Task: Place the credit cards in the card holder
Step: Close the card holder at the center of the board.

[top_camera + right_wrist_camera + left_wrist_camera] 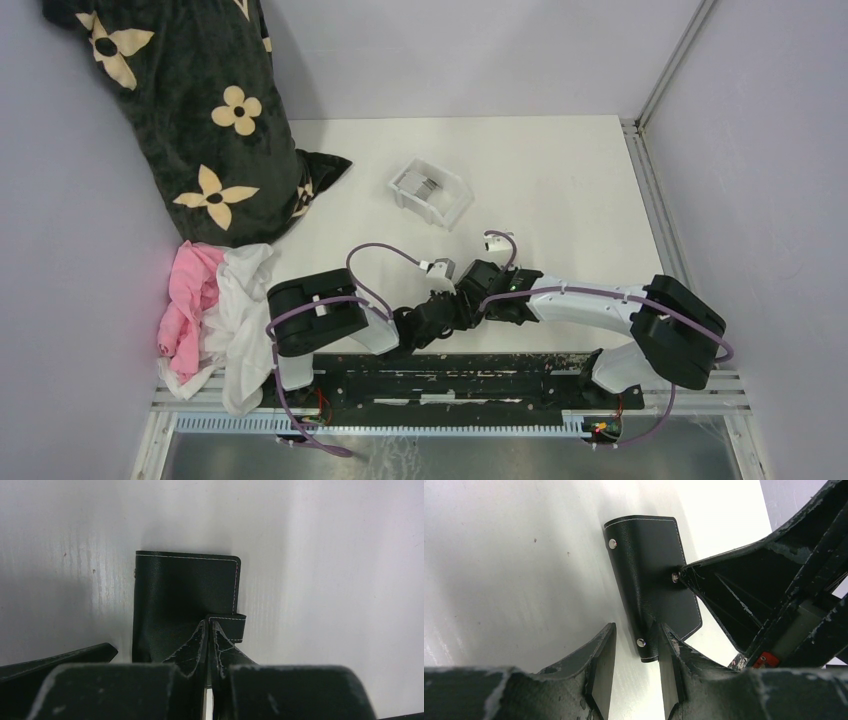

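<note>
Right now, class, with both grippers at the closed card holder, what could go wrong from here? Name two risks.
1. The right gripper has its fingertips closed together at the snap tab, while the left gripper stands open around the end of the card holder. A pull might drag the whole holder rather than unsnap it.
2. Both grippers crowd the one small holder, so they may knock into each other.

Black-and-white arms, looping purple cables
</note>
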`<state>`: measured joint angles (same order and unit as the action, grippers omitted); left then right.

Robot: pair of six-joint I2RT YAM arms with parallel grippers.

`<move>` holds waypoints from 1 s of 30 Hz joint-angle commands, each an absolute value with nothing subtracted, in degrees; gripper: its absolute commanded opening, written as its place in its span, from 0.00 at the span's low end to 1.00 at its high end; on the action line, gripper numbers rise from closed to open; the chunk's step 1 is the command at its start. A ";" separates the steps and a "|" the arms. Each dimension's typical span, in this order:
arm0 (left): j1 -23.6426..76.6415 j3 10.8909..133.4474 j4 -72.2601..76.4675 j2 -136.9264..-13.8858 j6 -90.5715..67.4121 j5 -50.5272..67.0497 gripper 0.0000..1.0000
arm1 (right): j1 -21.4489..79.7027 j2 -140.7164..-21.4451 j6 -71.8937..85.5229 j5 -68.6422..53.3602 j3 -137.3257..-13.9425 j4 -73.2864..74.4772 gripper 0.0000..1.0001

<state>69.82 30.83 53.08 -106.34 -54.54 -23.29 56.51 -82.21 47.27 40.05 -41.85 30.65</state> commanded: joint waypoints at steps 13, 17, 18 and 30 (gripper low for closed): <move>69.66 33.08 52.92 -108.34 -51.44 -22.43 0.43 | 56.57 -81.93 47.04 38.17 -42.03 28.81 0.02; 69.65 33.44 52.32 -108.62 -51.24 -22.35 0.43 | 56.68 -82.00 46.84 37.81 -42.26 28.48 0.02; 69.63 33.48 52.31 -108.71 -51.24 -22.25 0.43 | 56.63 -81.91 46.76 37.87 -42.39 28.43 0.02; 69.49 33.66 51.95 -109.59 -51.24 -21.78 0.37 | 56.88 -82.42 46.39 37.51 -42.84 27.69 0.01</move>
<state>69.82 32.95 52.97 -108.22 -54.52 -22.09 56.53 -82.17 46.35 39.00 -41.65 29.98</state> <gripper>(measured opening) 0.383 0.021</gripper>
